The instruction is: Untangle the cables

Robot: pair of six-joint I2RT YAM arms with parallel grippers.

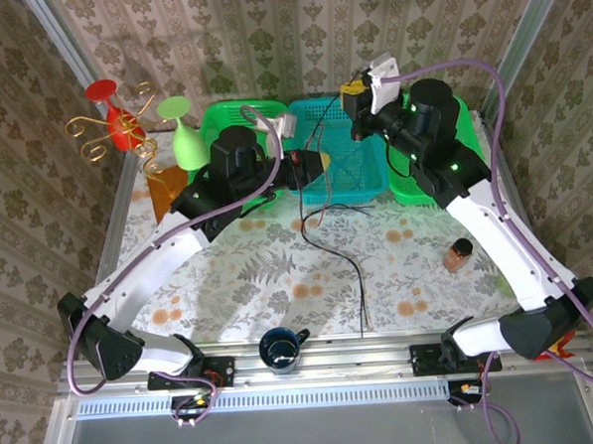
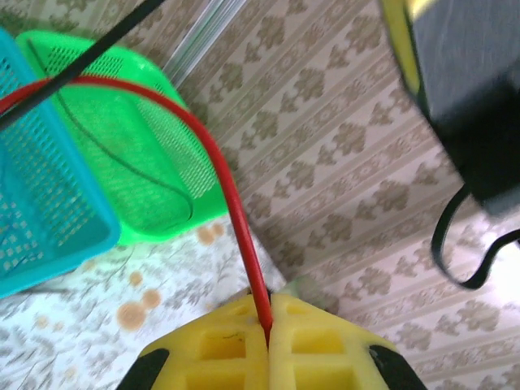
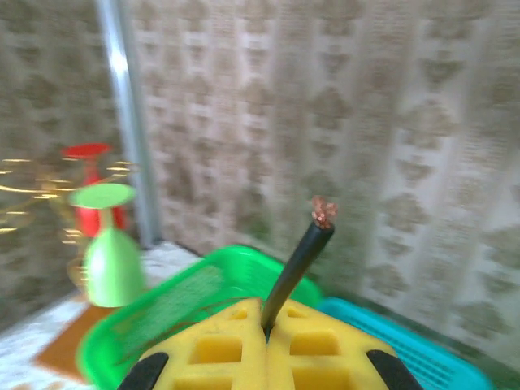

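The red cable (image 2: 231, 195) arcs up and to the left from the left gripper (image 2: 266, 337), crossing above the teal basket (image 2: 49, 219). The black cable (image 3: 296, 264) stands up out of the right gripper (image 3: 266, 333), with only a short stub and its bare copper tip (image 3: 323, 211) past the fingers. That short hold looks like the weak point, since a firm pull could slide the black cable free. The strands trailing below the grippers onto the bench (image 1: 230, 285) appear to cross, so drawing the arms apart may tighten the tangle or snag and drag a basket. Both grippers are fully closed, the left pinching the red cable and the right pinching the black one.
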